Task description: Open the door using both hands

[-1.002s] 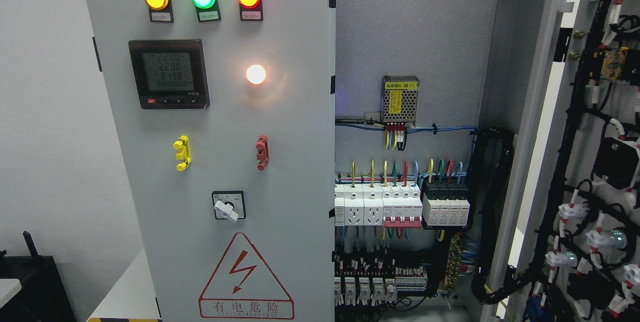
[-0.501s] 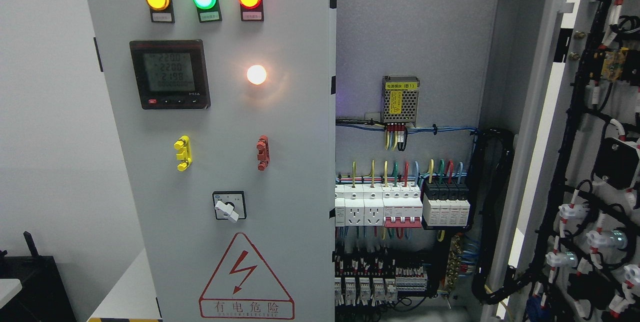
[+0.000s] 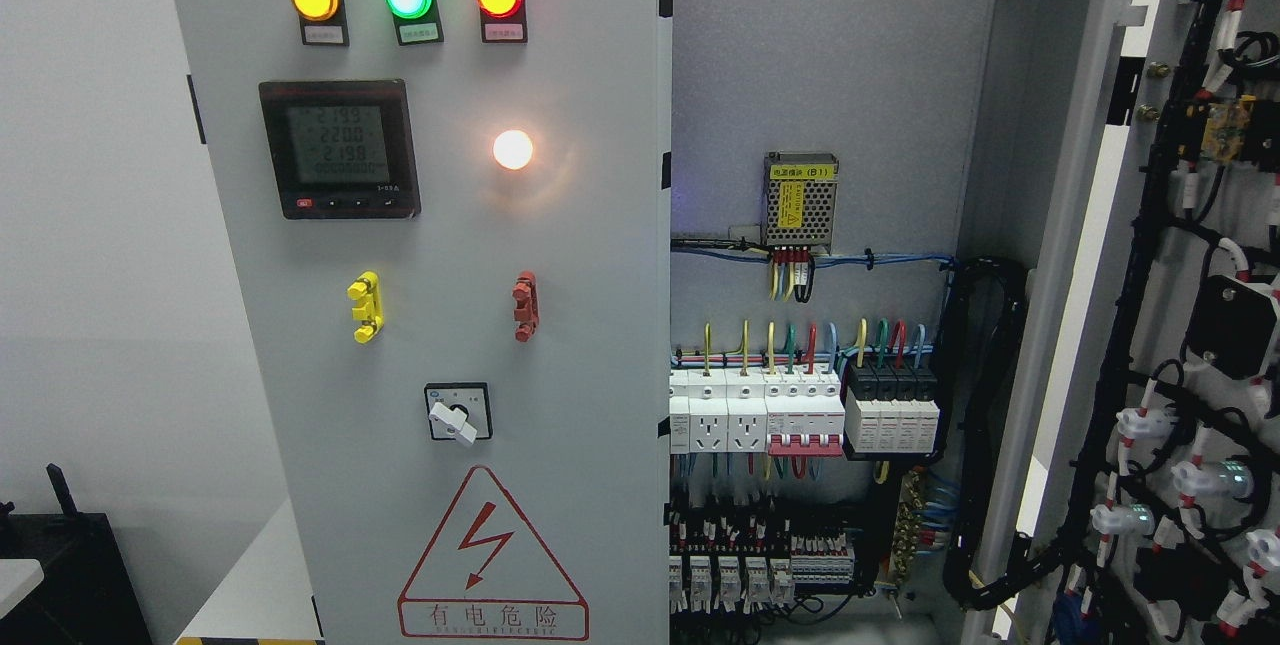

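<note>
A grey electrical cabinet fills the head view. Its left door (image 3: 590, 325) is shut and carries three lit lamps, a black digital meter (image 3: 339, 148), a white lit lamp (image 3: 512, 149), a yellow handle (image 3: 365, 307), a red handle (image 3: 524, 305), a rotary switch (image 3: 457, 412) and a red warning triangle (image 3: 492, 555). The right door (image 3: 1190, 305) is swung wide open at the right, its wired inner face showing. The cabinet interior (image 3: 820, 85) is exposed with breakers (image 3: 805, 410) and coloured wires. Neither hand nor arm shows.
A white wall (image 3: 90, 275) stands left of the cabinet. A dark object (image 3: 60, 565) sits at the lower left beside a pale surface (image 3: 255, 585). A black cable bundle (image 3: 985, 405) runs down the interior's right side.
The view barely shifts. The meter's digits have changed slightly. Nothing else has moved.
</note>
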You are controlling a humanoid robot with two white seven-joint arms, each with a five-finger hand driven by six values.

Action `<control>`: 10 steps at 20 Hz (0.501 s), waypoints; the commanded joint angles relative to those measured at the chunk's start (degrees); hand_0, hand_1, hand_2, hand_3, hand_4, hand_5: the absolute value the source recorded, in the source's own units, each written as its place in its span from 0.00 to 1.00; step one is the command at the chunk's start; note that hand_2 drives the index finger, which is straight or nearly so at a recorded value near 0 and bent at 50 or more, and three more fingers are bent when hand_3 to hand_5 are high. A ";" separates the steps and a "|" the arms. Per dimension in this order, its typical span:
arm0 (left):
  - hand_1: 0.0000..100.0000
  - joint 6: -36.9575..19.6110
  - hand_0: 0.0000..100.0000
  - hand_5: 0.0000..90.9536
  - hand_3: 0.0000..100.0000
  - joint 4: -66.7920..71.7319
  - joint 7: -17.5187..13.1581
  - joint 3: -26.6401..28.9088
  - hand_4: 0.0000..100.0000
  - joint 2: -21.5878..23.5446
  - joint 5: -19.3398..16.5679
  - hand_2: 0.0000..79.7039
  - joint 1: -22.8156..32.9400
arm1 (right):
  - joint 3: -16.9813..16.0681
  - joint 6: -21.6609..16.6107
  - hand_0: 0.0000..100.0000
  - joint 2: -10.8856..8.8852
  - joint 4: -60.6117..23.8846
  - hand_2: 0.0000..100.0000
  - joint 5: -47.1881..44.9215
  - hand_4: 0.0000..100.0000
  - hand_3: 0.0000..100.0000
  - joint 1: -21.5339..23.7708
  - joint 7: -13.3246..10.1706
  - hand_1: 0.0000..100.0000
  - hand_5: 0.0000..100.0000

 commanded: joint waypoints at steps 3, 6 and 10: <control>0.00 -0.49 0.00 0.00 0.00 25.05 4.23 21.91 0.03 -22.47 -10.09 0.00 1.43 | -0.08 -0.01 0.00 0.00 0.05 0.00 0.00 0.00 0.00 -0.01 -0.05 0.00 0.00; 0.00 -0.49 0.00 0.00 0.00 26.38 5.47 24.47 0.03 -25.55 -10.80 0.00 1.43 | 0.01 -0.01 0.00 0.00 -0.03 0.00 0.00 0.00 0.00 -0.01 0.04 0.00 0.00; 0.00 -0.40 0.00 0.00 0.00 27.88 5.91 28.16 0.03 -27.40 -12.11 0.00 1.52 | -0.08 -0.01 0.00 0.00 -0.03 0.00 0.00 0.00 0.00 -0.01 0.04 0.00 0.00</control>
